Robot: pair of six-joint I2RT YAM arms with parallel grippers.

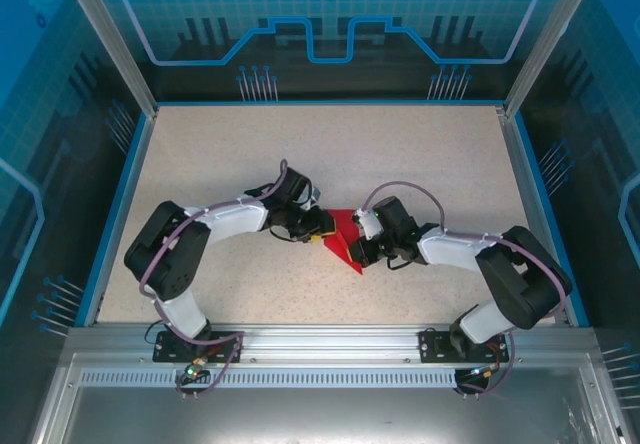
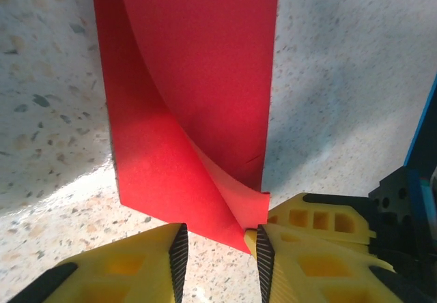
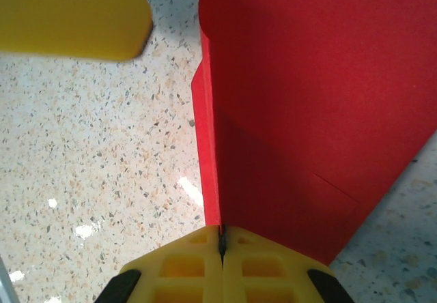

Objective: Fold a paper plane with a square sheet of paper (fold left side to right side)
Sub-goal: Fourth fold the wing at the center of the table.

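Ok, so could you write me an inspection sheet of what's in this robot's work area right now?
Surface: speckled table top, pale and flat.
Job's things: red paper, partly folded, one layer curling up, lying mid-table between the two arms.
Clutter: nothing seen.
Hands: left hand open, nothing between its fingers; right hand shut on the paper's folded edge.
Cables: purple cables loop along both arms.
Surroundings: blue printed walls and a metal frame.

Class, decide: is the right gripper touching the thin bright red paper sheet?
Touching. The right wrist view shows the right gripper shut, with the edge of the thin bright red paper sheet pinched in its grip.
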